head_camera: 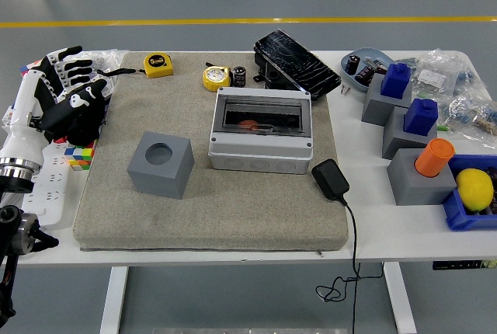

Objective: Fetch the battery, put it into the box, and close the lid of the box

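A grey junction box (260, 153) stands mid-table on the beige mat (210, 210), its dark see-through lid (262, 111) lying flat over it. Through the lid I see a small orange object (248, 124); I cannot tell whether it is the battery. A short black cylinder (239, 76) stands behind the box beside a round yellow tape measure (216, 78). My left hand (76, 89) hovers over the mat's far left edge, fingers spread and holding nothing, well left of the box. My right arm is out of view.
A grey cube with a round hole (160, 165) sits left of the box; a black charger (330, 179) with its cable lies at the box's right front. Behind are a yellow tape measure (158, 64) and a black case (295, 62). Grey blocks (419, 171) crowd the right side.
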You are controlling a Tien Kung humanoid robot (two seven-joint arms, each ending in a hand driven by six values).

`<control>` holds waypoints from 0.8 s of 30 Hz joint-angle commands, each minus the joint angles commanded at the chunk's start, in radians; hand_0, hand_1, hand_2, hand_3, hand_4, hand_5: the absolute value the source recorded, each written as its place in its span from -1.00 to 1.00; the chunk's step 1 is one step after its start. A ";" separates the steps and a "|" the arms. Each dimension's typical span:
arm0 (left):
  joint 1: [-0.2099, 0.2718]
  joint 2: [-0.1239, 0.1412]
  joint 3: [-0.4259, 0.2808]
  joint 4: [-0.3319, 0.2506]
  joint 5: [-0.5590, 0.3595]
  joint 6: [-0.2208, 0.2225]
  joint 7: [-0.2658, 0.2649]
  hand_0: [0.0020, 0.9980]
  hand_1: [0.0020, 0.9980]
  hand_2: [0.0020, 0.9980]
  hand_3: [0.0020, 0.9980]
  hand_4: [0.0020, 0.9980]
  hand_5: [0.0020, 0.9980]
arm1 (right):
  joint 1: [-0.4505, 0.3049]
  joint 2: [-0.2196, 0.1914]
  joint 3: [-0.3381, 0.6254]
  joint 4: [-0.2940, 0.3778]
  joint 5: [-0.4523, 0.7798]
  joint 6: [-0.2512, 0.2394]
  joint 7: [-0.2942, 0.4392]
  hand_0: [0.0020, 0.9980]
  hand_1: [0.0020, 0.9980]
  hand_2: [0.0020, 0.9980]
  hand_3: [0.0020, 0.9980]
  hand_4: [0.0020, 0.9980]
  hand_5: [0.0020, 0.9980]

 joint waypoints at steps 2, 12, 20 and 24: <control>0.001 0.001 -0.001 -0.001 0.002 0.000 0.001 0.23 0.33 0.32 0.50 1.00 -0.33 | 0.000 -0.001 -0.003 0.000 0.002 0.000 0.001 0.54 0.44 0.46 0.47 1.00 0.42; -0.001 0.006 -0.001 -0.005 0.007 -0.003 0.008 0.23 0.32 0.31 0.50 1.00 -0.33 | 0.002 -0.002 -0.013 0.000 0.011 0.001 0.004 0.54 0.45 0.46 0.47 1.00 0.42; 0.009 0.006 -0.009 -0.011 0.010 -0.006 0.014 0.23 0.31 0.29 0.50 1.00 -0.34 | -0.002 0.003 -0.006 0.000 0.005 0.001 0.005 0.54 0.45 0.46 0.47 1.00 0.42; 0.019 0.003 -0.017 -0.015 0.012 -0.007 0.017 0.22 0.31 0.29 0.50 1.00 -0.33 | -0.010 0.007 0.001 0.000 0.003 0.001 0.006 0.54 0.44 0.46 0.47 1.00 0.42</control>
